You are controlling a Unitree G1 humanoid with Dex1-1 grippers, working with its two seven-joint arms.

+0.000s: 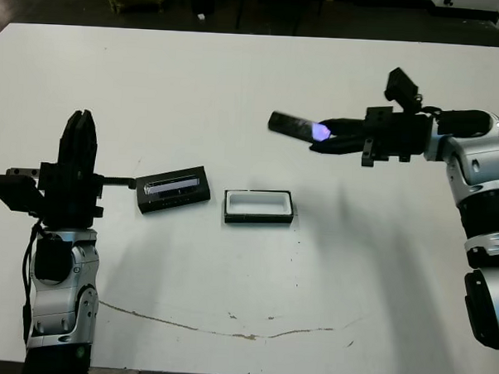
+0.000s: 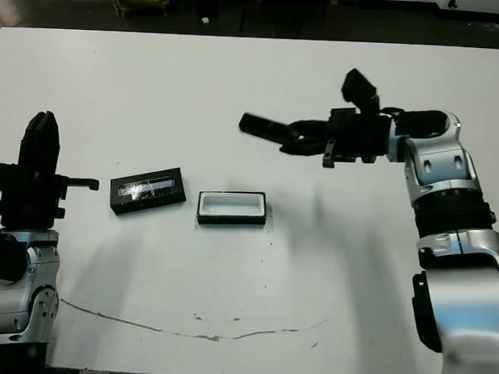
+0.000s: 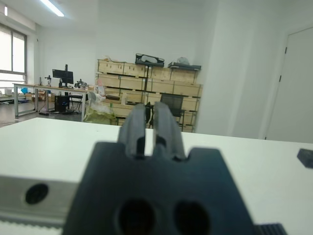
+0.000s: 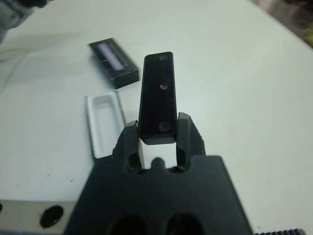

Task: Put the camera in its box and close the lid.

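Camera (image 4: 157,95) held aloft in right pincer (image 4: 156,134), box (image 1: 259,206) open below.

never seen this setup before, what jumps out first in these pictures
The right gripper is raised over the white table, clamped on the camera, a slim black bar that juts out past its fingertips. Below, near the table's middle, the box sits open with its white lining showing, and the lid lies flat beside it, on the side toward the left arm. The left gripper is at the table's left, holding nothing.
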